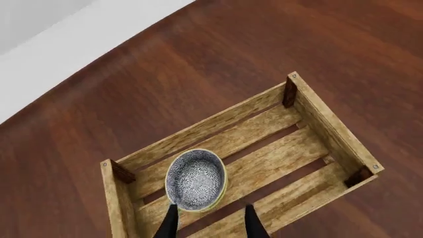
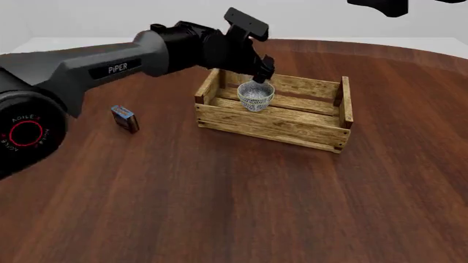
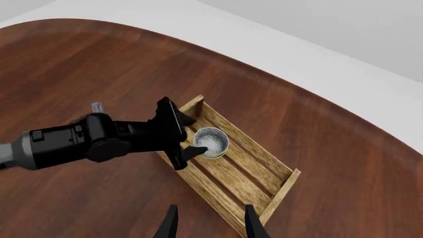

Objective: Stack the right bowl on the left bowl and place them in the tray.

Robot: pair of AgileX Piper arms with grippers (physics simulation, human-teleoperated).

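Left jaws (image 1: 208, 220) spread, just off the stacked bowls (image 2: 256, 97) sitting at the tray's (image 2: 274, 123) left end. I read this as placement done, so next I back the arm out without nudging them. Right jaws (image 3: 208, 220) spread, parked high, holding nothing.

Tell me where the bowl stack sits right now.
In the front view the bowl stack sits in the left end of the tray, just below the left gripper.
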